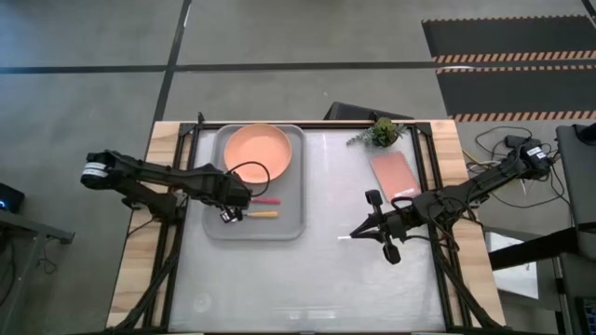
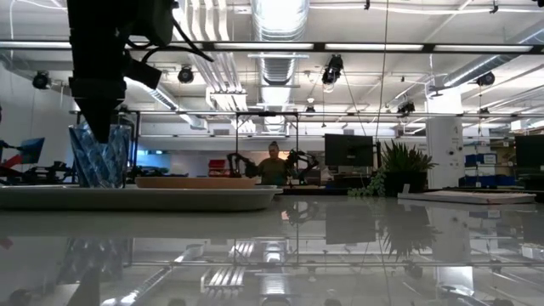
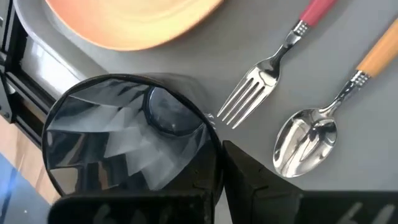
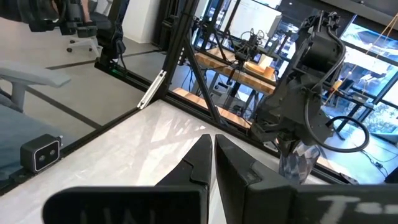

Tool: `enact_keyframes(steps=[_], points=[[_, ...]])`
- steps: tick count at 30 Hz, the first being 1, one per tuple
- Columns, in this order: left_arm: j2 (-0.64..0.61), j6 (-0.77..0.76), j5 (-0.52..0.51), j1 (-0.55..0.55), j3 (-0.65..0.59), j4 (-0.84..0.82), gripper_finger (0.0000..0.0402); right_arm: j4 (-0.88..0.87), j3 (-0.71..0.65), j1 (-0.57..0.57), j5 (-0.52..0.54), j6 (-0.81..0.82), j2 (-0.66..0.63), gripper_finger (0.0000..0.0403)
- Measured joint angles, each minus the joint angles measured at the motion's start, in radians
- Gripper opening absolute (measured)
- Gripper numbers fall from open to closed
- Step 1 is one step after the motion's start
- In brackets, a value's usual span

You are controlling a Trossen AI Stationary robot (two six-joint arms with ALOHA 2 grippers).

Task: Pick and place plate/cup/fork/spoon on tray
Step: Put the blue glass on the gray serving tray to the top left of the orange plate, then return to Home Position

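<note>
High view: left gripper (image 1: 231, 213) over tray (image 1: 291, 223), beside plate (image 1: 257, 152).
Left wrist view: fingers clamp cup (image 3: 127, 142); fork (image 3: 267, 71), spoon (image 3: 317, 127) alongside.
Right gripper (image 4: 212, 144): closed, empty.

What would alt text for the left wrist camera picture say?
The left gripper's dark fingers hold a faceted grey-blue cup over a light-grey tray. Beside it lie a pink-handled fork and an orange-handled spoon, with an orange plate behind.

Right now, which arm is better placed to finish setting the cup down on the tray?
Left. The left gripper already holds the cup over the tray, beside the fork. The right gripper is shut, empty, off the tray.
</note>
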Motion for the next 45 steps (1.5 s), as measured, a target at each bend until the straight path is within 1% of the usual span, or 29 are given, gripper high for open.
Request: enact_keyframes(steps=[6, 15, 21, 34, 41, 45], points=[[0.000, -0.023, -0.001, 0.002, 0.000, 0.005, 0.0006, 0.000, 0.000, 0.000, 0.000, 0.000, 0.000, 0.0009], [-0.007, -0.025, -0.001, 0.003, 0.002, 0.004, 0.0066, 0.000, 0.000, 0.000, 0.000, 0.000, 0.000, 0.0009], [-0.011, -0.024, -0.003, 0.003, 0.013, -0.015, 0.0089, 0.000, 0.000, 0.000, 0.000, -0.001, 0.000, 0.0009], [-0.044, -0.025, -0.029, 0.003, 0.020, -0.043, 0.0092, 0.000, 0.000, 0.000, 0.000, -0.001, 0.000, 0.0009], [-0.058, -0.021, -0.029, 0.003, 0.058, -0.048, 0.0092, 0.000, 0.000, 0.000, 0.000, -0.001, 0.000, 0.0009], [-0.073, -0.018, -0.029, 0.003, 0.088, -0.085, 0.0092, 0.000, 0.000, 0.000, 0.000, 0.000, 0.000, 0.0009]])
